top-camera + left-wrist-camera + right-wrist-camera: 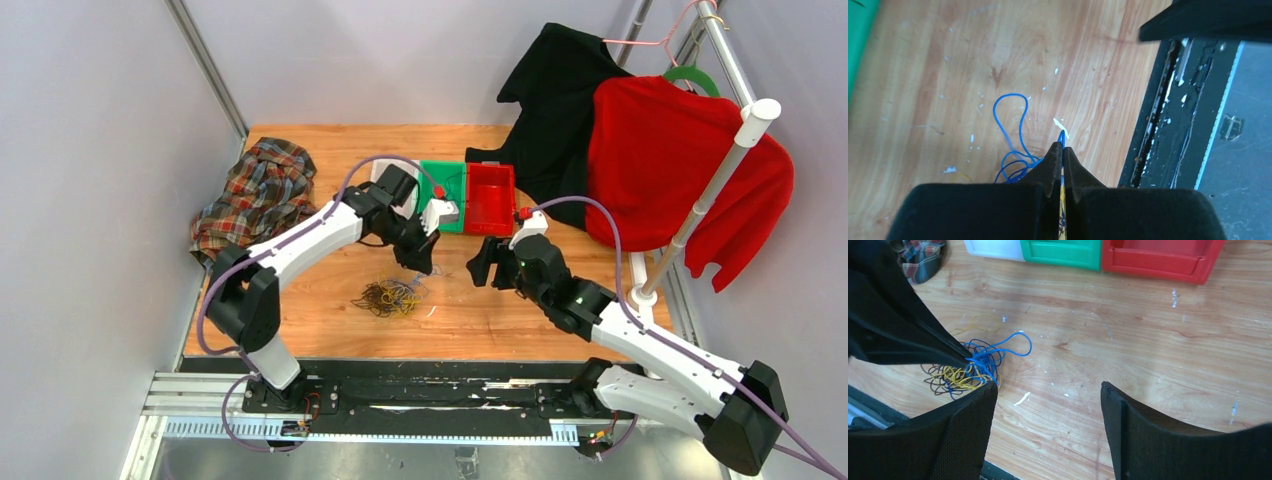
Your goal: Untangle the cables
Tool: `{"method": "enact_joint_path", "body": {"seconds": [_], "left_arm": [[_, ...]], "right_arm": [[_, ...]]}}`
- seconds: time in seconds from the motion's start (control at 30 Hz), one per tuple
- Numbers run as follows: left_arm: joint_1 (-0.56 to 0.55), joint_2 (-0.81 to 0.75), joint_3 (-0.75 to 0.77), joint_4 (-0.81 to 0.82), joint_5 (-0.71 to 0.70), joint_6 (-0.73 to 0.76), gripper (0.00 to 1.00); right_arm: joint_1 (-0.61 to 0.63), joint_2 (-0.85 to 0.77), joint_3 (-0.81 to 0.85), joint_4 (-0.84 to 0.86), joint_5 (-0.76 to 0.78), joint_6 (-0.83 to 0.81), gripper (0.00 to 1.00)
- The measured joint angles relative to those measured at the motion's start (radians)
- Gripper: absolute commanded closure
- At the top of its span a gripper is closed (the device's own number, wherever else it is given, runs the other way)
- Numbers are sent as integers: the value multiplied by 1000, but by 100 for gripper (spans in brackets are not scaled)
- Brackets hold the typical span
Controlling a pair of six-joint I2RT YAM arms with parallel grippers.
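Closest in the left wrist view, the left hand [1062, 150] has its two black fingers pressed tightly together, pinching thin strands of the cables [965, 372]; a blue wire pokes out at the fingertips and a yellow one shows in the slit between them. Those cables, blue, yellow-orange and dark, form a curly tangle on the wooden table [480, 310], close to the middle of its near edge. One blue loop [1010, 120] trails from the tangle and hangs in the air from the left hand's fingertips. Just to the right, the right hand [1048, 385] hangs above bare wood with its fingers spread wide, gripping nothing and apart from the tangle. At the far edge a white bin [993, 247], a green bin [445, 180] and a red bin [490, 195] stand in a row. A plaid cloth [258, 190] lies crumpled at the left edge
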Motion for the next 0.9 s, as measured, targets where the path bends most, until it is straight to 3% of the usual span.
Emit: {"method": "enact_joint_path", "body": {"seconds": [0.43, 0.9], "left_arm": [[0, -216, 154, -95, -8, -97, 99], [2, -308, 351, -210, -19, -155, 99]], "right_arm": [[47, 46, -40, 285, -188, -23, 22], [131, 372, 130, 540, -233, -75, 22]]}}
